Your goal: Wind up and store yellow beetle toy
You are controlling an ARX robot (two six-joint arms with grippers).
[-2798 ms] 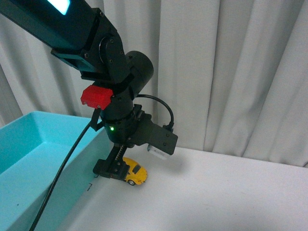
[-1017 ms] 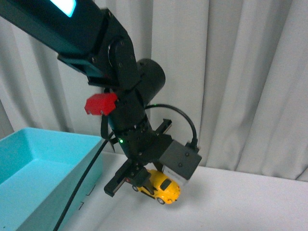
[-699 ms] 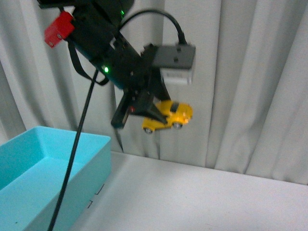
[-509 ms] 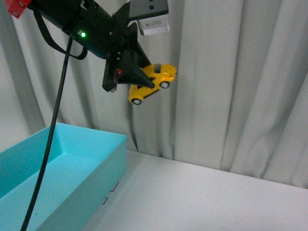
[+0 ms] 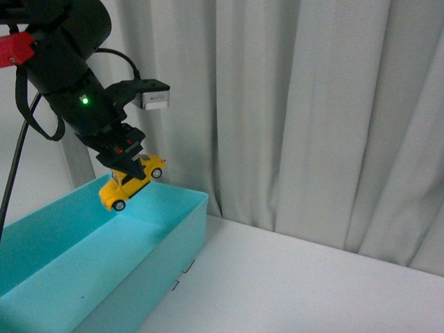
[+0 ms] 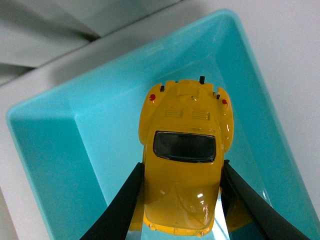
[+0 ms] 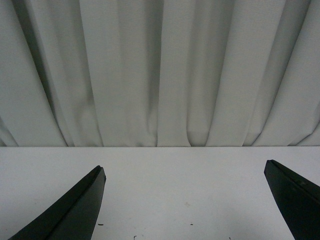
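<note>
My left gripper (image 5: 127, 168) is shut on the yellow beetle toy (image 5: 130, 182), a small rounded car with dark windows. It holds the toy tilted in the air above the far end of the turquoise bin (image 5: 170, 239). In the left wrist view the toy (image 6: 184, 155) sits between the two black fingers (image 6: 125, 205), roof toward the camera, with the bin's floor (image 6: 105, 150) below it. My right gripper (image 7: 185, 200) is open and empty over the white table (image 7: 180, 175); it does not show in the front view.
The turquoise bin fills the left of the front view, its inside bare. The white table (image 5: 298, 284) stretches to its right. A pleated white curtain (image 5: 298, 104) hangs close behind the table.
My left gripper lifted the toy off the table, swung it up high, then carried it left and down to above the bin.
</note>
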